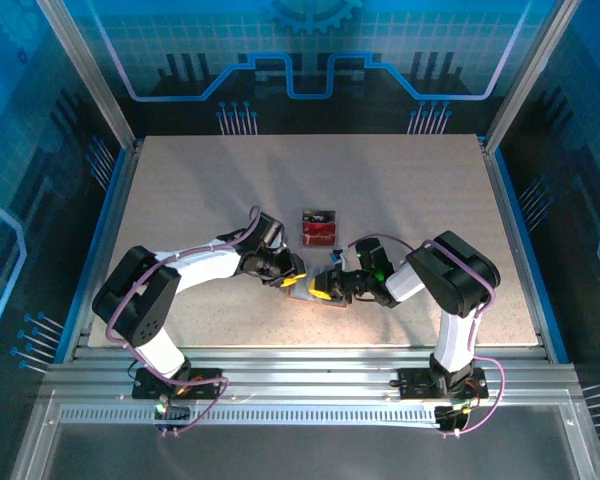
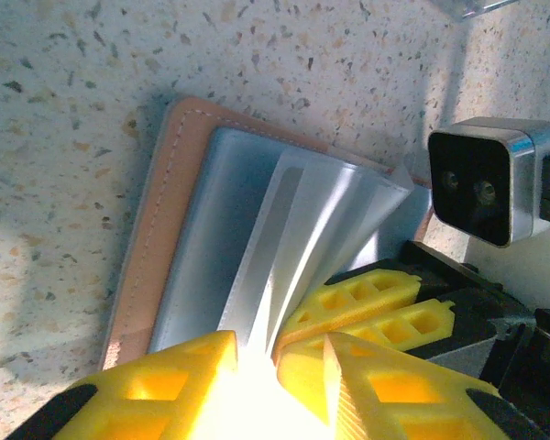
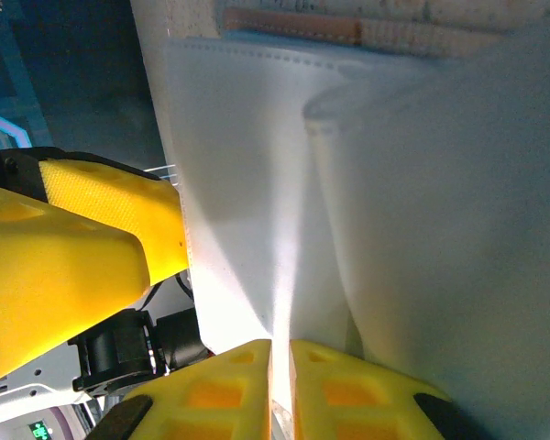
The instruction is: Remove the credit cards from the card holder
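While the right pincer [image 3: 280,353] clamps the pale lining of the wallet [image 2: 220,238], whether the left pincer [image 2: 257,353] grips is unclear; pocket-spreading seems in hand, and next calls for reaching inside.

A robotics lab test cell: a speckled tabletop [image 1: 380,180] fenced by aluminium posts [image 1: 85,70] and blue wall panels [image 1: 310,50] printed with circuit-board lines and a gear, with a cabled left arm [image 1: 195,268] and right arm [image 1: 450,275] bolted to a slotted aluminium rail [image 1: 310,372] at its near edge.
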Robot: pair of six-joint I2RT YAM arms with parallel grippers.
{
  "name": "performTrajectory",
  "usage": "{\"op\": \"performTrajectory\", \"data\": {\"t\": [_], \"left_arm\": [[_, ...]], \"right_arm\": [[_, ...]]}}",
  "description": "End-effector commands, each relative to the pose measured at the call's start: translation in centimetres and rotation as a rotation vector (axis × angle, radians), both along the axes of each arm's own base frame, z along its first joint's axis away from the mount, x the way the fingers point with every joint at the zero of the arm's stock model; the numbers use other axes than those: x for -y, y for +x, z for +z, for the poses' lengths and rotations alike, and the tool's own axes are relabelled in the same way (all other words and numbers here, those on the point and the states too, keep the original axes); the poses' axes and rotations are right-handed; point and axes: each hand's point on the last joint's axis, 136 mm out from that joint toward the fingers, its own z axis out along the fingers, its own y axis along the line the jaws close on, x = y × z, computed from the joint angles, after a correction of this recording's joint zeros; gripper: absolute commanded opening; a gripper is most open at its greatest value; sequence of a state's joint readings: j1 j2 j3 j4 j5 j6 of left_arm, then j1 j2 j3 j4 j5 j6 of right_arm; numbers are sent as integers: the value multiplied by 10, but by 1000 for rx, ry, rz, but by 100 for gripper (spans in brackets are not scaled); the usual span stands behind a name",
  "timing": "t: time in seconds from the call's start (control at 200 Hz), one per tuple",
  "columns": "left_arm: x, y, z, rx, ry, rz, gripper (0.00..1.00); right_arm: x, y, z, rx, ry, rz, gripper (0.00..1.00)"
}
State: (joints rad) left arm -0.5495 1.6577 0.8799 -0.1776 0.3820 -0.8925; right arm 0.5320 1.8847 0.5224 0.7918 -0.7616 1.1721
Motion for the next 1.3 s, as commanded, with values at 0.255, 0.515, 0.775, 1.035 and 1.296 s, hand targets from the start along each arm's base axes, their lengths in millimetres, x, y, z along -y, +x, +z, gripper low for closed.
{"op": "performTrajectory", "data": {"t": [0.255, 0.515, 0.775, 1.035, 1.296], "left_arm": [[13, 3, 4, -12, -88, -13, 31], [7, -2, -12, -43, -25, -31, 22], [3, -4, -17, -36, -2, -29, 0], [-1, -3, -5, 3, 5, -34, 0], [-2, -1, 24, 83, -1, -62, 0]], "right_arm": [[18, -24, -47, -163, -157, -26, 13], [17, -20, -32, -132, -149, -28, 14], [15, -12, 1, -68, -159, -16, 15], [18, -5, 44, 5, -189, -11, 24], [38, 7, 77, 77, -228, -60, 26]]}}
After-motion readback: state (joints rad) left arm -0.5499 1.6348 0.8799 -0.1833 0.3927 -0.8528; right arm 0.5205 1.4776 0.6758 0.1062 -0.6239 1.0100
